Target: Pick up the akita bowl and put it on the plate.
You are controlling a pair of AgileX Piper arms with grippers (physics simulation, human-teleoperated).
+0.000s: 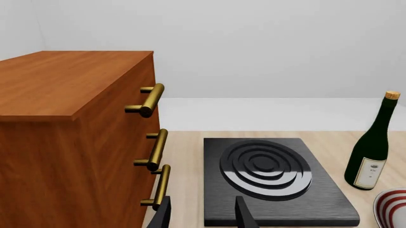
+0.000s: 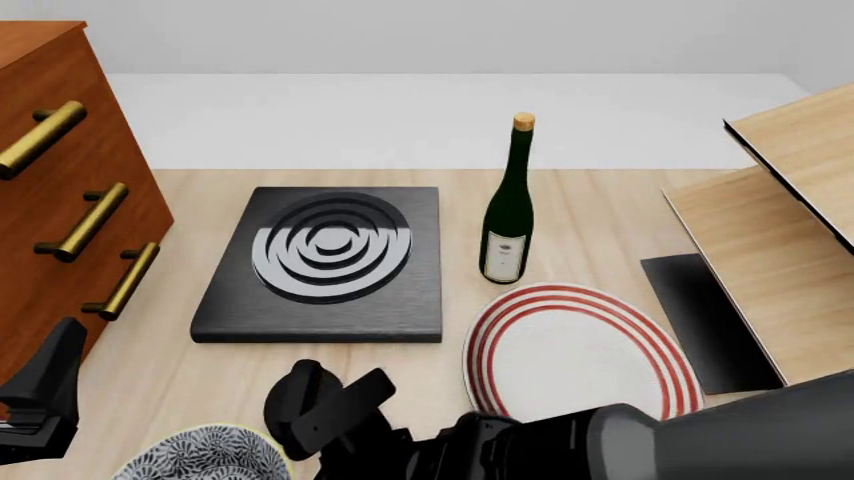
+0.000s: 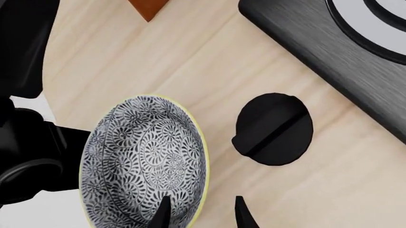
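Observation:
The akita bowl [image 3: 142, 161], black-and-white patterned with a thin yellowish rim, stands upright on the table close to its front edge, at the bottom left of the front view [image 2: 200, 458]. My right gripper [image 3: 201, 213] is open and straddles the bowl's rim, one finger over the inside and one outside; in the front view it [image 2: 314, 415] sits just right of the bowl. The plate [image 2: 581, 350], white with red rings, lies right of the bowl and holds nothing; its edge shows in the left wrist view [image 1: 393, 206]. My left gripper [image 1: 203, 216] is open around nothing, at the front left [image 2: 54, 375].
A black slab with grey rings [image 2: 327, 265] lies mid-table, with a dark green wine bottle [image 2: 507, 210] standing to its right, just behind the plate. A wooden drawer cabinet with brass handles [image 2: 54, 180] fills the left side. A wooden shelf unit [image 2: 787, 230] stands at the right.

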